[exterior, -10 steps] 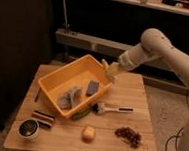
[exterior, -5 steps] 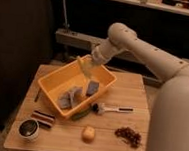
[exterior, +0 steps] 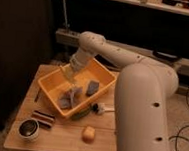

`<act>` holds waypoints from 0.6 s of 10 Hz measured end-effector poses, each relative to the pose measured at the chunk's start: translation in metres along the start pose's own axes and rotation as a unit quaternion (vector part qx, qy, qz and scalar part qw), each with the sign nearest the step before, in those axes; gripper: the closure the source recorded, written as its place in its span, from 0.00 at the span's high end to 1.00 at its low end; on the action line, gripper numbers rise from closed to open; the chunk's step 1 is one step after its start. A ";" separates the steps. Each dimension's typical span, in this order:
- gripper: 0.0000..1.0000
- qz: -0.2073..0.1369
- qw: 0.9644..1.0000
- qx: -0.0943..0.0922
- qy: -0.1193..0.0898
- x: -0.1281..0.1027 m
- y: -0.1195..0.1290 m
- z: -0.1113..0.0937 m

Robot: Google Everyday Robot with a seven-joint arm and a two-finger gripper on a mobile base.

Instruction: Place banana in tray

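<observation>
The yellow tray sits tilted on the small wooden table, with two grey objects inside it. My gripper hangs over the tray's left half, well above its floor. It is opening. The white arm reaches in from the right and fills the right side of the view.
In front of the tray lie a dark round bowl, a brown striped packet, an orange block and a white-handled tool. A dark cabinet stands at the left, and shelving runs along the back.
The gripper has moved left, from beyond the tray's right rim to over the tray's left half, and lower. The arm now fills more of the view.
</observation>
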 end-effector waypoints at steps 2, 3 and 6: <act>0.80 0.002 1.000 0.003 0.023 0.014 -0.011 0.026; 0.80 0.003 0.999 0.004 0.034 0.024 -0.017 0.037; 0.80 0.007 0.998 -0.004 0.055 0.044 -0.026 0.050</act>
